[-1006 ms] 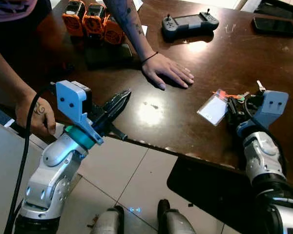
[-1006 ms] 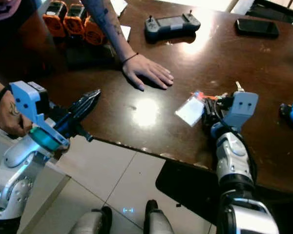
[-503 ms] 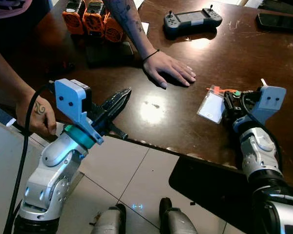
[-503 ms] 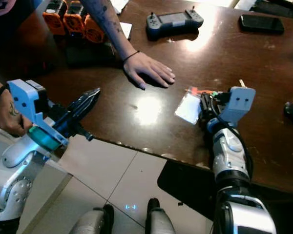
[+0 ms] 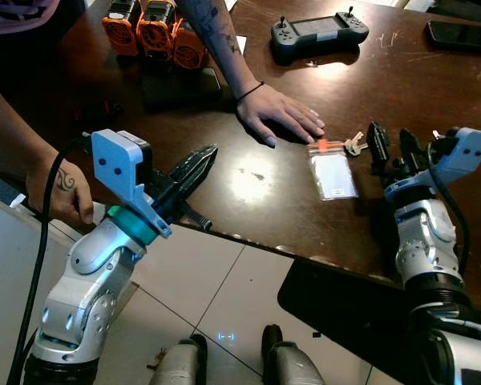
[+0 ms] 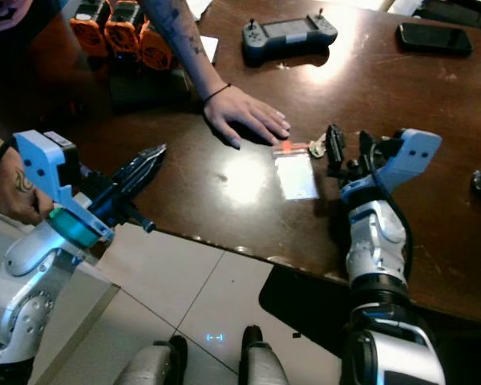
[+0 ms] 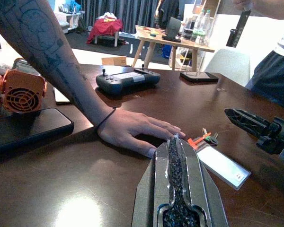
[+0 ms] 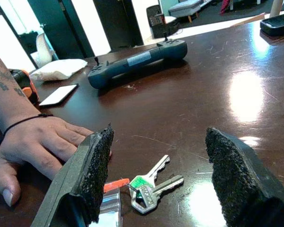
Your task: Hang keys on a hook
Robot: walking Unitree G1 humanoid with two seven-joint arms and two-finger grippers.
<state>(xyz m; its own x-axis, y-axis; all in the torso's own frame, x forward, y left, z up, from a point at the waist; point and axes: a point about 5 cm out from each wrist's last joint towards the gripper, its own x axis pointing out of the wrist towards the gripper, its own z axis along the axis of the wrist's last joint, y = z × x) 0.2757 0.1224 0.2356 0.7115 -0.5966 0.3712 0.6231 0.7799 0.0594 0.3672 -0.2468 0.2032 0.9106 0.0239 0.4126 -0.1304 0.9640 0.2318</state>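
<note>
A second ago our right gripper (image 5: 391, 147) sat closed over the keys (image 5: 353, 145) and their clear plastic tag (image 5: 333, 175). Now its fingers (image 8: 97, 163) have spread wide and we have drawn back to the right, leaving the keys and tag lying free on the table (image 5: 289, 200). They now lie further left, just beside the person's hand (image 5: 279, 120).

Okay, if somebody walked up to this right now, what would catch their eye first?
Probably the person's hand lying flat on the dark table, with the keys and their clear tag right beside its fingertips. The open right gripper sits just past the keys, while the shut left gripper hovers at the table's near edge.
</note>
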